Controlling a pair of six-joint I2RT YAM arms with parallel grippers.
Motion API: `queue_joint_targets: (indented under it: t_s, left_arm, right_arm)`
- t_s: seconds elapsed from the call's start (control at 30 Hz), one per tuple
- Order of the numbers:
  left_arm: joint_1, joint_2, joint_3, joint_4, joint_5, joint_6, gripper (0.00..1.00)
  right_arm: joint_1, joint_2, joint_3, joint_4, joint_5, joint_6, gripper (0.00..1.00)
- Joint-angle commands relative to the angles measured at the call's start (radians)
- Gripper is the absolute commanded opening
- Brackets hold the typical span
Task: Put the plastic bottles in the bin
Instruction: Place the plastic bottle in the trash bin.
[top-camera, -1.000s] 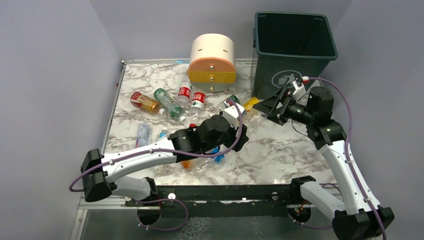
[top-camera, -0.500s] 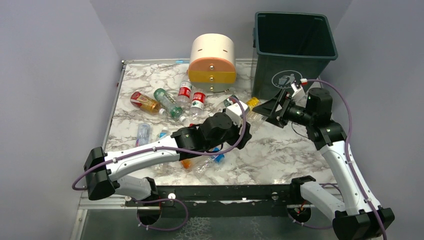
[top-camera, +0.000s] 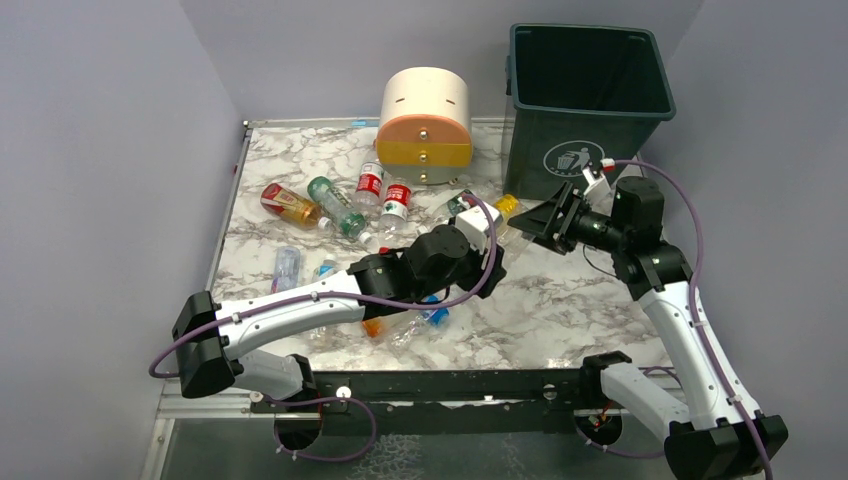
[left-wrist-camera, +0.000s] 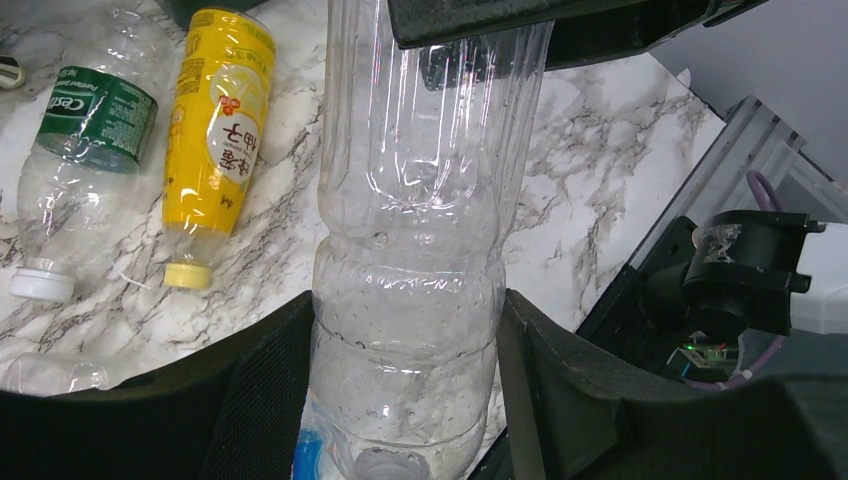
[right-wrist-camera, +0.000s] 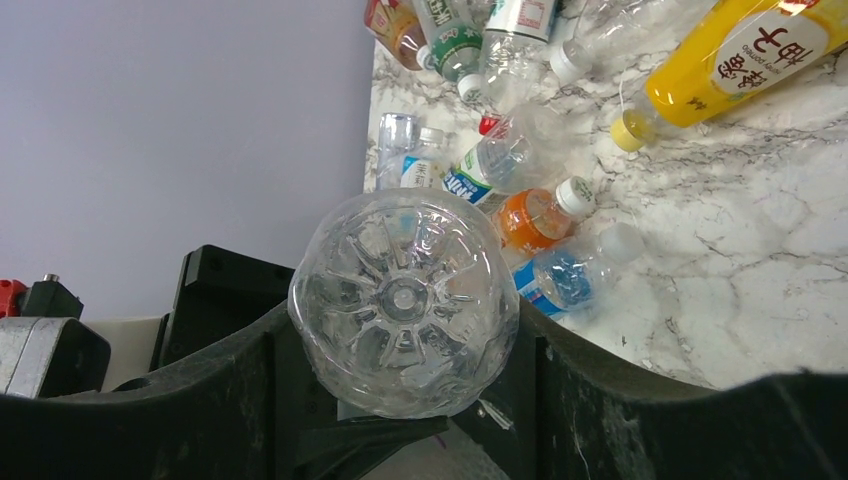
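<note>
A clear label-less plastic bottle (left-wrist-camera: 410, 200) hangs over the table, held at both ends. My left gripper (left-wrist-camera: 405, 335) is shut on its neck end, pads pressing both sides. My right gripper (right-wrist-camera: 405, 330) is shut round its ribbed base (right-wrist-camera: 403, 298). From above, the two grippers meet just in front of the bin, left gripper (top-camera: 495, 243) and right gripper (top-camera: 538, 218) with the bottle (top-camera: 515, 232) bridging them. The dark green bin (top-camera: 585, 112) stands at the back right. A yellow bottle (left-wrist-camera: 215, 110) and a green-labelled one (left-wrist-camera: 85, 130) lie below on the marble.
A cream-and-orange round drawer unit (top-camera: 425, 115) stands left of the bin. Several bottles (top-camera: 340, 205) lie scattered across the table's left half. An orange bottle (right-wrist-camera: 535, 215) and a blue-labelled one (right-wrist-camera: 560, 280) lie under my left arm. Grey walls close in on both sides.
My right gripper has gone from wide open to shut round the clear bottle's base. The left arm has carried the bottle slightly right towards it, still gripping.
</note>
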Motion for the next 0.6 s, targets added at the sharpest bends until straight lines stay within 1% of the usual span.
queue_joint_targets:
  t_s: [0.0, 0.1, 0.17, 0.2, 0.23, 0.27, 0.57]
  left_arm:
    - [-0.001, -0.017, 0.014, 0.011, -0.015, -0.003, 0.64]
    - [-0.002, -0.026, 0.019, -0.002, -0.024, -0.002, 0.70]
    - [-0.001, -0.031, 0.027, -0.017, -0.032, 0.001, 0.77]
    - [-0.002, -0.035, 0.034, -0.027, -0.039, 0.002, 0.83]
    - [-0.001, -0.039, 0.038, -0.039, -0.047, 0.003, 0.97]
    - [-0.001, -0.045, 0.043, -0.050, -0.055, 0.004, 0.99]
    - [0.000, -0.151, 0.071, -0.125, -0.101, -0.011, 0.99]
  right_arm:
    - [0.003, -0.016, -0.014, 0.001, -0.012, -0.003, 0.59]
    - [0.002, -0.015, -0.005, -0.006, -0.001, -0.011, 0.57]
    - [0.002, -0.009, 0.007, -0.018, 0.009, -0.020, 0.57]
    - [0.002, -0.008, 0.013, -0.021, 0.012, -0.024, 0.57]
    - [0.003, -0.007, 0.017, -0.024, 0.016, -0.027, 0.57]
    - [0.002, -0.003, 0.022, -0.027, 0.020, -0.030, 0.57]
    - [0.002, 0.038, 0.060, -0.011, 0.038, -0.037, 0.56]
